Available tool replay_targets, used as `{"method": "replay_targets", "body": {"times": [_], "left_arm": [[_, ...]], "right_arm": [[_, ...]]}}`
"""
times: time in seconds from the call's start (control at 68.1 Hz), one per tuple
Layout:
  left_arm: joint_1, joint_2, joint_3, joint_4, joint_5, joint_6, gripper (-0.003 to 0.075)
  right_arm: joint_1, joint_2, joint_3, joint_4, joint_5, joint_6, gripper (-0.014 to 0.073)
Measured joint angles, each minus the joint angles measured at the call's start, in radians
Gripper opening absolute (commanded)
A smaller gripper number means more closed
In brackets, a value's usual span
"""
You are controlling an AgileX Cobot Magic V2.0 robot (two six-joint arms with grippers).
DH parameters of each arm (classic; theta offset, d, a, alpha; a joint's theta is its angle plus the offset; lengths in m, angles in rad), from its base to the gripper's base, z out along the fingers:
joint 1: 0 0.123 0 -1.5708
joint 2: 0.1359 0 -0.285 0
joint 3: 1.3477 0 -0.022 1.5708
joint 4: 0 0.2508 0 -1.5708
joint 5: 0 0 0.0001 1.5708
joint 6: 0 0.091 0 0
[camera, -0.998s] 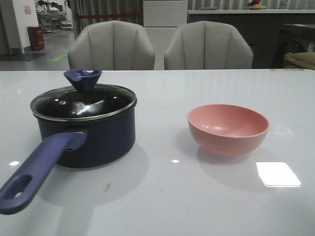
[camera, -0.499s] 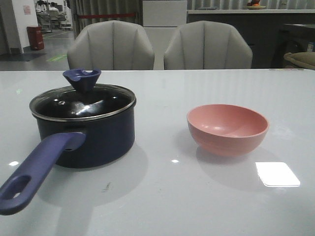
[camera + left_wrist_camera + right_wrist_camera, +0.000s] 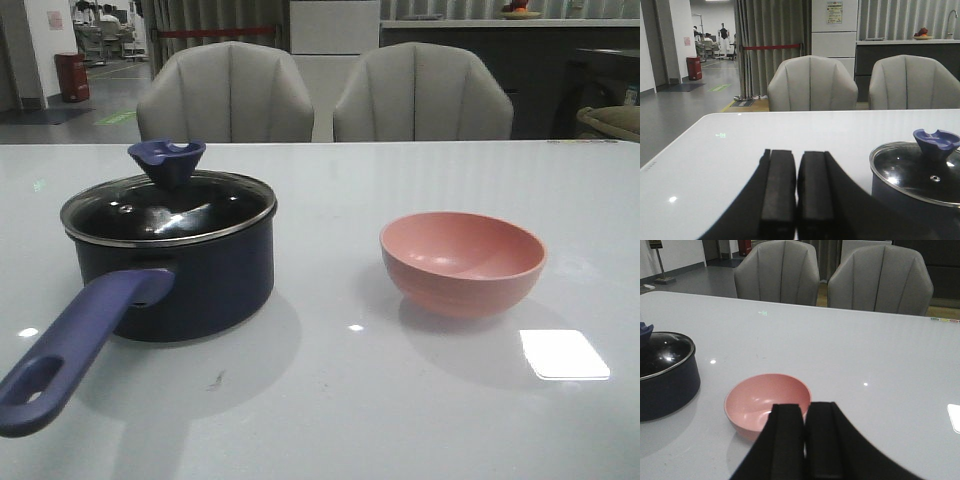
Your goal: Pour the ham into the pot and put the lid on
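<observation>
Black pads pressed together on my left claw point(image 3: 796, 192), nothing held; right claw point(image 3: 805, 440) same, low over the white table point(image 3: 330, 410). Pink bowl point(image 3: 463, 262) sits just ahead of the right claw, looks empty. Pot point(image 3: 175, 265) well left of the bowl, lid point(image 3: 168, 205) seated on it. Ham not visible. Two grey chairs point(image 3: 225, 92) behind.

A salmon-pink bowl point(image 3: 463, 262) stands upright on the glossy white table point(image 3: 400, 400), right of centre. Two grey upholstered chairs point(image 3: 226, 92) point(image 3: 422, 92) stand side by side at the table's far edge. A red bin point(image 3: 72, 77) sits far back left.
</observation>
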Motion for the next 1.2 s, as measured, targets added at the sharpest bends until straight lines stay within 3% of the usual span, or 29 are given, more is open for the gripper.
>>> {"method": "replay_targets", "body": {"times": [0.631, 0.734, 0.954, 1.203], "left_arm": [[0.0, 0.0, 0.0, 0.0, 0.0, 0.0, 0.0113], [0.0, 0.0, 0.0, 0.0, 0.0, 0.0, 0.0113], [0.0, 0.0, 0.0, 0.0, 0.0, 0.0, 0.0113], [0.0, 0.0, 0.0, 0.0, 0.0, 0.0, 0.0113]], "right_arm": [[0.0, -0.006, 0.004, 0.0, 0.0, 0.0, 0.0162], [-0.037, -0.045, 0.017, -0.016, 0.01, 0.0, 0.0162], [-0.146, -0.182, 0.141, -0.04, -0.009, 0.006, 0.0162], [-0.15, -0.246, 0.235, -0.053, -0.077, 0.012, 0.0162]]}}
